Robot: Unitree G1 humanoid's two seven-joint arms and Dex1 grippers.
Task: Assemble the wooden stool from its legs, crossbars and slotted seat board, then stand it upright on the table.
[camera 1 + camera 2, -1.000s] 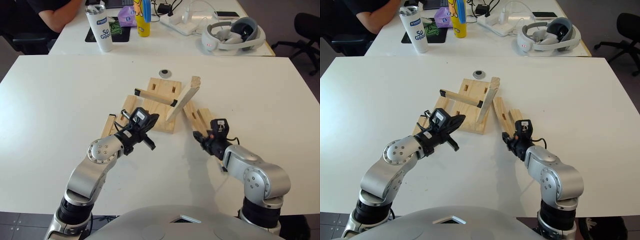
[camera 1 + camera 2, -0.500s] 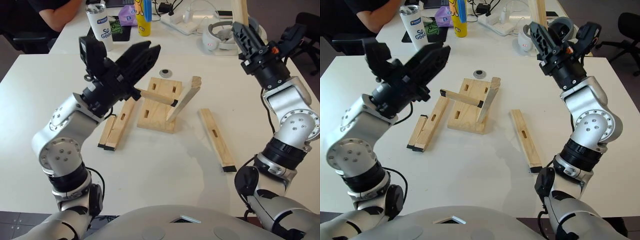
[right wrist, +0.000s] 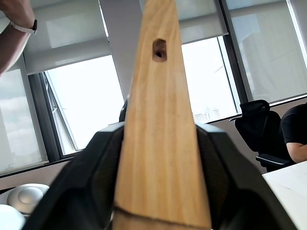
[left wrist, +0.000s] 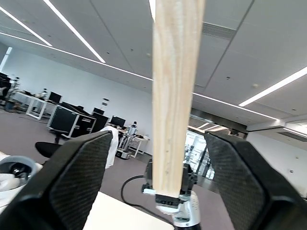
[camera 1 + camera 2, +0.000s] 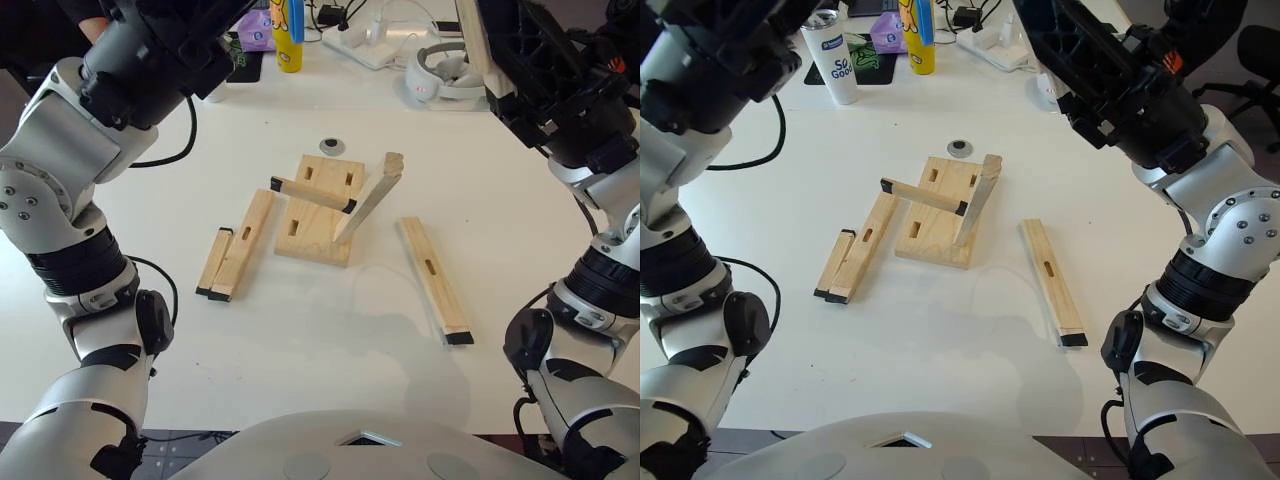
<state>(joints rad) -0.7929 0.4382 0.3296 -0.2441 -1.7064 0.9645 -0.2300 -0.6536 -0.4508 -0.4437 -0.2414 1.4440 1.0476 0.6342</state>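
Above the right side of the white tabletop [image 5: 520, 200], the right gripper [image 3: 160, 184] clamps a pale wooden bar with a small hole [image 3: 160, 110], its arm bent upward at the elbow. The left gripper [image 4: 160, 163], high over the left side, gapes wide. The rectangular slotted wooden seat board [image 5: 312, 225] lies mid-tabletop, nearer the far edge, with a tilted wooden leg [image 5: 368, 197] propped on it.

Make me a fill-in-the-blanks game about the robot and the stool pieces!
The right gripper is shut on a ___ leg, high above the table. The left gripper is ___, holding nothing. Left of the seat board lie ___ loose pieces, side by side.
Missing words: wooden; open; two.
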